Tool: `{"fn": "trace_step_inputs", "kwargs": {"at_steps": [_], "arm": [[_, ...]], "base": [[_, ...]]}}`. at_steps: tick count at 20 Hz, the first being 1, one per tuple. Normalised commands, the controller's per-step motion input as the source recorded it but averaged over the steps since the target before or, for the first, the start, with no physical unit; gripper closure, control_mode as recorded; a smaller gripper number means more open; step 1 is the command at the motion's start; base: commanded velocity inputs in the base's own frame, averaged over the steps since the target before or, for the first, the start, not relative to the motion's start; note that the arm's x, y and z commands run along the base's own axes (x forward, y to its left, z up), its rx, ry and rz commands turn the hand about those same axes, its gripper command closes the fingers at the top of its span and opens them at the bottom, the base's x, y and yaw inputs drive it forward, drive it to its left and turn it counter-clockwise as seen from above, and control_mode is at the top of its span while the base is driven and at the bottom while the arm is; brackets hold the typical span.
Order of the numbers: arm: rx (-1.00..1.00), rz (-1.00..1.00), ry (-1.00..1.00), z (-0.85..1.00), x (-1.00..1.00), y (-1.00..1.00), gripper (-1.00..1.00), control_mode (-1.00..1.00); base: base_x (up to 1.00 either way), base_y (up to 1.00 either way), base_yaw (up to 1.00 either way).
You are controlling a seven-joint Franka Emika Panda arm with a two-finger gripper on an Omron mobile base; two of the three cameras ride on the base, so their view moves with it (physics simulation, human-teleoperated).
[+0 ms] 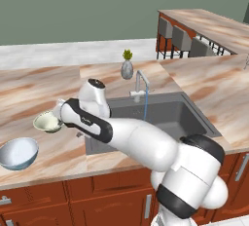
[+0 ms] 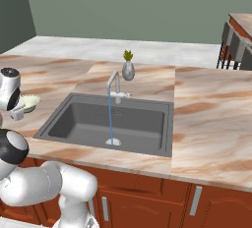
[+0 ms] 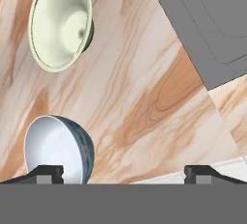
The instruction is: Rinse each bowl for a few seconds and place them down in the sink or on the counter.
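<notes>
A white robot arm reaches left over the counter (image 1: 44, 86) beside the sink (image 1: 170, 118), its gripper (image 3: 123, 172) hanging above the stone with jaws spread wide and nothing between them. In the hand view the two dark fingertips (image 3: 46, 174) stand far apart at the bottom edge, bare marble showing in the gap. The small cream-green bowl (image 1: 47, 122) sits upright on the counter left of the basin, just beside the arm's wrist in the left base view; in the right base view the same bowl (image 2: 30, 102) peeks out next to the wrist near the sink's left rim. The larger blue-white bowl (image 1: 18, 153) rests nearer the counter's front edge, apart from the small one and well left of the sink. Seen from the hand, the cream-green bowl (image 3: 60, 22) lies toward the top left and the blue-white bowl (image 3: 58, 148) at the lower left, just above one fingertip; whether the finger touches it cannot be told. A corner of the dark basin (image 3: 207, 25) cuts across the upper right of that view. A thin blue stream of water (image 2: 110, 119) falls from the silver faucet (image 2: 114, 82) onto the sink floor near the drain (image 2: 112, 142). Behind the faucet a small grey vase (image 2: 128, 70) with a green plant stands on the counter. Red-brown cabinets (image 2: 197, 202) run beneath the stone top, and stools (image 1: 182, 40) line a second counter in the far right background.
</notes>
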Motion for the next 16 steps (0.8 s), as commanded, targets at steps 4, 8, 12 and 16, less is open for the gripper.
{"fn": "trace_step_inputs", "kwargs": {"at_steps": [4, 8, 12, 16], "arm": [[0.03, 0.0, 0.0, 0.01, 0.09, -0.17, -1.0, -1.0], [0.03, 0.0, 0.0, 0.0, 0.11, -0.18, -1.0, -1.0], [0.02, 0.0, 0.0, 0.0, 0.18, -0.14, -1.0, -1.0], [0.02, 0.01, 0.0, 0.0, 0.18, -0.12, -1.0, -1.0]], "base": [[0.0, 0.0, 0.0], [0.0, 0.0, 0.0], [0.0, 0.0, 0.0], [0.0, 0.0, 0.0]]}}
